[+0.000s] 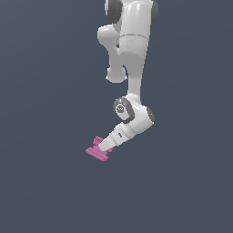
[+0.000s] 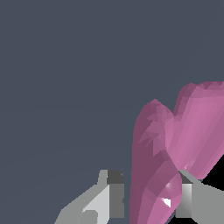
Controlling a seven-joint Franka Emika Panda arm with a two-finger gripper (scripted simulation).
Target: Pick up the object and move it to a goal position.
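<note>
Where the arm tilts down toward the exterior view's left, the gripper [image 1: 103, 148] sits right on the single pink ridged block [image 1: 96, 152]. Wrist view: two fingers [image 2: 111, 194] either side of the block [image 2: 153, 175], pinching it (contact on the far pad looks firm). Plain dark ground all around, open room on every side.

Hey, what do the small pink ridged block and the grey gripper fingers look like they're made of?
The small pink ridged block looks like hard matte plastic: one flat magenta colour, faceted faces, a single tiny highlight in the wrist view. As a simulator render, that is only a guess. The grey gripper fingers look like smooth painted metal or plastic, with plain light and dark grey faces and sharp edges.
</note>
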